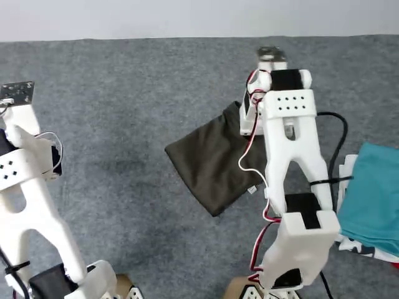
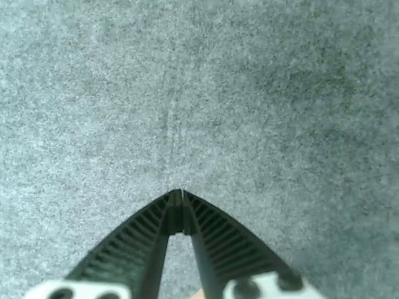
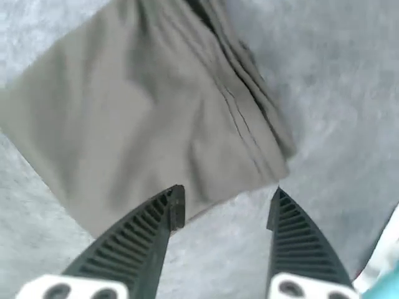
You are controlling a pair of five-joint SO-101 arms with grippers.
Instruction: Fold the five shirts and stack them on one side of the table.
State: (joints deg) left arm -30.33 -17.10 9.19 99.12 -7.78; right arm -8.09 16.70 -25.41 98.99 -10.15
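Right gripper [image 3: 227, 194]: jaws spread wide with nothing between them, hanging over an edge of the dark brown shirt [image 3: 143, 106]; in the high view it sits at that shirt's 2 o'clock corner [image 1: 249, 119].
Left gripper [image 2: 181, 199]: jaws closed tip to tip, empty, above bare grey tabletop [image 2: 262, 93] on the 9 o'clock side.
Dark brown shirt [image 1: 212, 162]: folded to a rectangle, lying skewed at the tabletop's middle.
Teal shirt [image 1: 374, 193]: folded at the 3 o'clock edge, resting on a white patterned shirt [image 1: 358, 247], apart from the dark one.
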